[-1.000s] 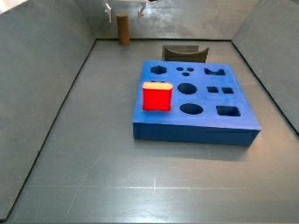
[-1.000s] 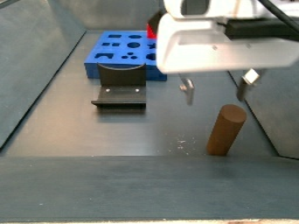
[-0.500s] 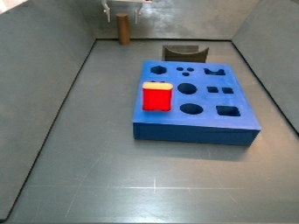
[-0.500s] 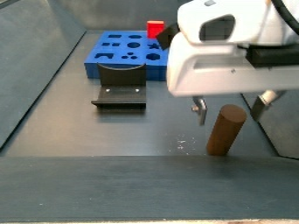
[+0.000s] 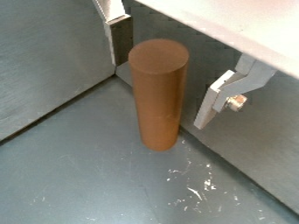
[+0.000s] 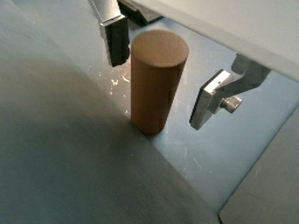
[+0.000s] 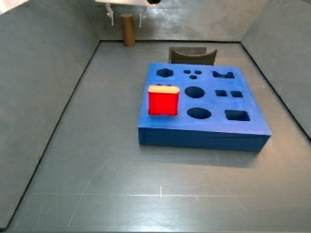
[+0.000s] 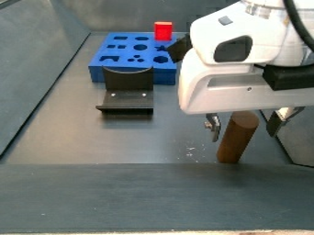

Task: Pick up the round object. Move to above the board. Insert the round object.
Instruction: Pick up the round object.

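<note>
Pincer (image 5: 176,74) spread around the upright round object (image 5: 158,94) near the tabletop's corner; uneven closing could topple it.

Gripper (image 8: 245,128) body is above peg (image 8: 236,138) top in side view. Fingers (image 5: 218,96) cut off by frame edge in both wrist views; no contact with peg.
</note>
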### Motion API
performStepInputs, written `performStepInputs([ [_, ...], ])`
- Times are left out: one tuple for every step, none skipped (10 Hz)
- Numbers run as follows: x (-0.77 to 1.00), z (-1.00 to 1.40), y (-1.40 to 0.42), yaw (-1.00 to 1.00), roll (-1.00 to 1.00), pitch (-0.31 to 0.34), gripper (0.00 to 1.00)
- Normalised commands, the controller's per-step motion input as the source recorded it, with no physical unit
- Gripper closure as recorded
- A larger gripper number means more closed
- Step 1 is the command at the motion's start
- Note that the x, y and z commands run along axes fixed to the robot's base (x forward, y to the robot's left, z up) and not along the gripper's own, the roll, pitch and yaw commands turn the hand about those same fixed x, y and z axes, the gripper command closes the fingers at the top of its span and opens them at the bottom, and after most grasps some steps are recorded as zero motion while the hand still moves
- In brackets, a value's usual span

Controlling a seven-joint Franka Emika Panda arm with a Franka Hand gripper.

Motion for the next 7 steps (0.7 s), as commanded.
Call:
performStepInputs([
  [0.00, -0.05, 0.01, 0.00, -0.05, 0.000, 0.00],
  [0.00, -0.01, 0.01, 0.00, -0.10, 0.000, 0.00],
  [0.00, 0.00, 0.03, 0.00, -0.20, -0.011, 0.00],
  [0.00, 0.00, 0.02, 0.00, -0.16, 0.000, 1.00],
  [0.00, 0.00, 0.00, 0.00, 0.00, 0.000, 1.00],
  [0.00, 0.00, 0.00, 0.00, 0.00, 0.000, 1.00],
  [0.00, 0.00, 0.00, 0.00, 0.00, 0.000, 1.00],
])
